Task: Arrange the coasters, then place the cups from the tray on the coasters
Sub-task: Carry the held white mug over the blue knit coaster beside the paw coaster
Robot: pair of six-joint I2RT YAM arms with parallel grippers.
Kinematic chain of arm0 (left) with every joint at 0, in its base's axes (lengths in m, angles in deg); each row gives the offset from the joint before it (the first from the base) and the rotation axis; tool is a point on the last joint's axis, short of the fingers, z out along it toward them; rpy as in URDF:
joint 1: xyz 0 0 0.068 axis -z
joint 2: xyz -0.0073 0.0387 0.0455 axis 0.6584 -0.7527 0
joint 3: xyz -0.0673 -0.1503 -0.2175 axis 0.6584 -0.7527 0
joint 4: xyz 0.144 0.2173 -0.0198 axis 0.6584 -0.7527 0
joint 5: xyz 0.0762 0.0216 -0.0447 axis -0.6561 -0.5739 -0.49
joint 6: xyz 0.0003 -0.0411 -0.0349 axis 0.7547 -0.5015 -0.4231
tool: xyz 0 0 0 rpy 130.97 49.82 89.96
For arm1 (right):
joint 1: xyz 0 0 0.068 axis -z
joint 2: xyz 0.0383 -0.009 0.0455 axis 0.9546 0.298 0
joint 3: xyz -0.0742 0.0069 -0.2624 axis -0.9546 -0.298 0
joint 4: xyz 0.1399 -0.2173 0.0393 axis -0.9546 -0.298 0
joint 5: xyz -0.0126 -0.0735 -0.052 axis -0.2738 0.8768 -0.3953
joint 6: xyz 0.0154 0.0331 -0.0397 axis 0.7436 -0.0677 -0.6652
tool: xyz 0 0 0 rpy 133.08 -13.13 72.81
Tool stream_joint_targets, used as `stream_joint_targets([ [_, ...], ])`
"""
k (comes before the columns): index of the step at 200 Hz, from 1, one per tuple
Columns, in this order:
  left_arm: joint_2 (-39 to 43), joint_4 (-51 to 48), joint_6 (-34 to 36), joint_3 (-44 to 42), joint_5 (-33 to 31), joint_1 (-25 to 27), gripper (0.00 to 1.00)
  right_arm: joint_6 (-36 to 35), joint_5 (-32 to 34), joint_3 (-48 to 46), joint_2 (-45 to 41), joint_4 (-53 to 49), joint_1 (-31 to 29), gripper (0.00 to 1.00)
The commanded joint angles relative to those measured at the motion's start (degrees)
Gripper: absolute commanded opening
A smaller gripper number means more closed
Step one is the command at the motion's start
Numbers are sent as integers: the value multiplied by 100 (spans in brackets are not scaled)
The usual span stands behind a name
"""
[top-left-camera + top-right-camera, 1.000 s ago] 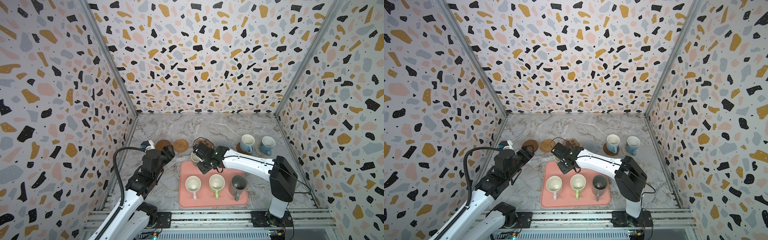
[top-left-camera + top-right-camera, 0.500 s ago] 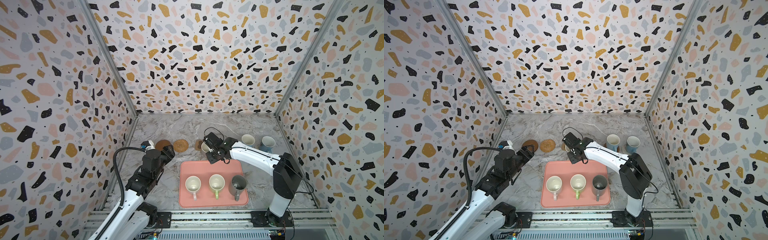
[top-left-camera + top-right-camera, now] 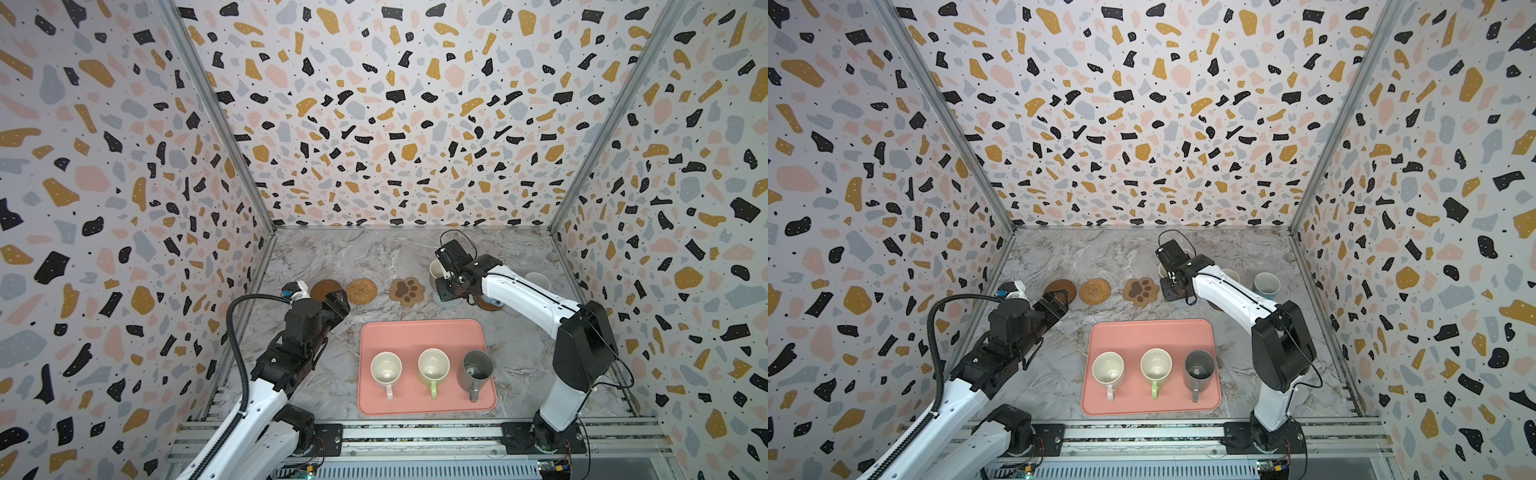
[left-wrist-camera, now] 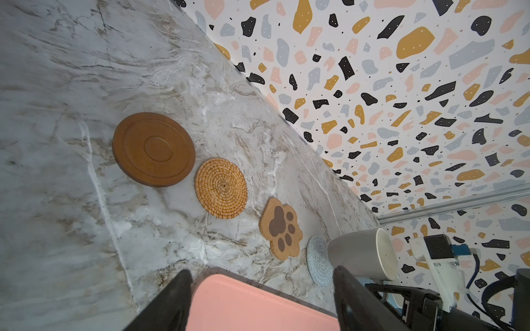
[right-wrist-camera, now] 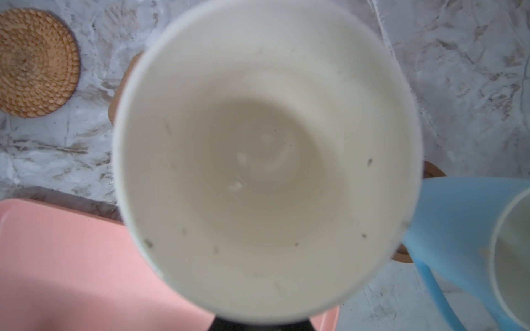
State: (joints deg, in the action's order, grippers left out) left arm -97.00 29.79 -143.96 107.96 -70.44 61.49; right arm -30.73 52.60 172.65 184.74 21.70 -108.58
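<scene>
My right gripper (image 3: 444,277) is shut on a grey-beige cup (image 3: 435,268), whose cream inside fills the right wrist view (image 5: 266,160). It hangs over the grey-blue crochet coaster (image 4: 317,258); contact cannot be judged. Left of it lie the paw-print coaster (image 3: 407,291), the rattan coaster (image 3: 361,291) and a brown disc (image 3: 326,289), all bare. My left gripper (image 3: 338,301) hovers open by the brown disc. The salmon tray (image 3: 419,332) carries a pink cup (image 3: 386,368), a light green cup (image 3: 433,365) and a dark grey cup (image 3: 476,368).
A light blue cup (image 5: 459,229) stands on a second brown disc (image 3: 490,306), partly behind my right arm. Another light blue cup (image 3: 1266,284) stands at the far right near the side wall. Patterned walls close in three sides.
My right gripper has carried the grey-beige cup from the tray's back left corner up and to the right, over the crochet coaster. The left arm has not moved.
</scene>
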Motion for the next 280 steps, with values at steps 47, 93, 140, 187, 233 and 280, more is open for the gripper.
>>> stream_joint_targets([
  [47, 96, 124, -28, -38, 37, -21, 78, 39, -37, 352, 225, 136, 273, 12],
  [93, 121, 100, -32, -60, 35, -23, 78, 31, -147, 357, 347, 93, 333, 13],
  [140, 170, 88, -37, -64, 9, -21, 78, 35, -180, 349, 417, -15, 398, 13],
  [187, 192, 65, -33, -66, 2, -26, 78, 106, -276, 285, 463, -57, 478, 13],
  [233, 183, 65, -41, -71, -2, -21, 78, 214, -316, 258, 474, -80, 513, 13],
  [280, 186, 74, -41, -65, 11, -20, 78, 289, -381, 221, 474, -115, 522, 13],
])
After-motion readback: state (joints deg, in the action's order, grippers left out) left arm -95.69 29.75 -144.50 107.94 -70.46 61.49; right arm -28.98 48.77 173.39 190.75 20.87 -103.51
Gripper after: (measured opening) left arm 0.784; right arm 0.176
